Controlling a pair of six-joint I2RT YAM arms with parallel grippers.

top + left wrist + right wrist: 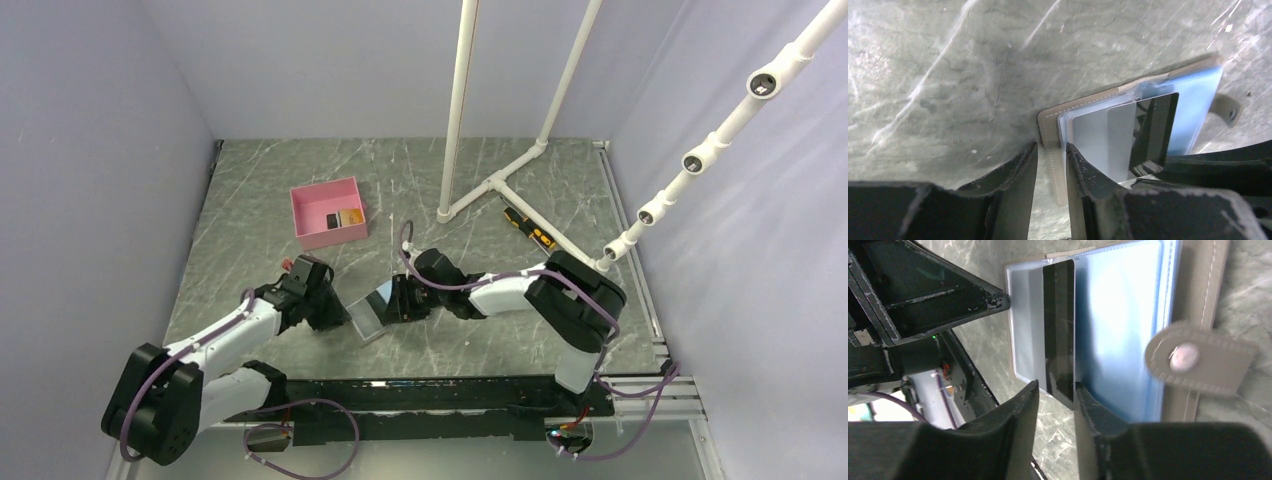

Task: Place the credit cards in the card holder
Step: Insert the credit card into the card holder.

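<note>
The grey card holder (370,315) lies open and tilted on the table, its light blue lining (1118,330) facing up. My left gripper (338,308) is part open around its stitched grey edge (1050,135). A black credit card (1059,330) sits mostly inside a clear sleeve. Its near end sticks out between the fingertips of my right gripper (1055,390), against the right-hand finger (1088,405), with table showing on the other side. The jaws stand a narrow gap apart. The card shows in the left wrist view (1155,125). An orange card (349,217) and a black card (331,220) lie in the pink box.
The pink box (310,228) stands at the back left. A white pipe frame (497,182) rises at the back centre, with a yellow-and-black screwdriver (528,230) beside it. The holder's snap tab (1193,357) hangs off to one side. Pale lavender walls close in the table.
</note>
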